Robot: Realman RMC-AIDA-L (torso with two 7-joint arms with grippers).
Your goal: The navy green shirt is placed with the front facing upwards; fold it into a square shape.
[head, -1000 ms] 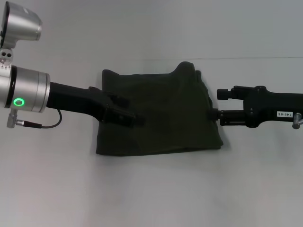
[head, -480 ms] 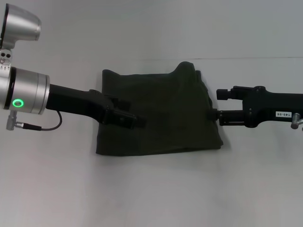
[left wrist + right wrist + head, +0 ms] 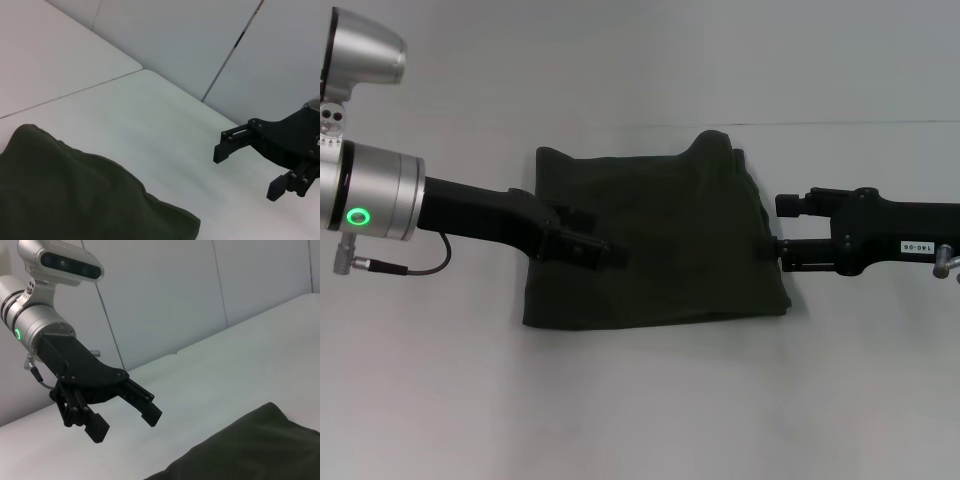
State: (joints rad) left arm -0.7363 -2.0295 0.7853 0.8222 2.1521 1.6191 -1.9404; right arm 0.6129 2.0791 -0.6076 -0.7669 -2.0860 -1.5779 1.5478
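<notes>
Shirt (image 3: 655, 240), already folded into a rough rectangle, lay mid-desk (image 3: 640, 400) between both arms, its long axis running left to right. The left end effector (image 3: 605, 251) hovered over its left part, fingers apart, empty. The right end effector (image 3: 778, 222) stood open and empty just beside the right edge, equally near.

head overhead, wrists low, facing inward
</notes>
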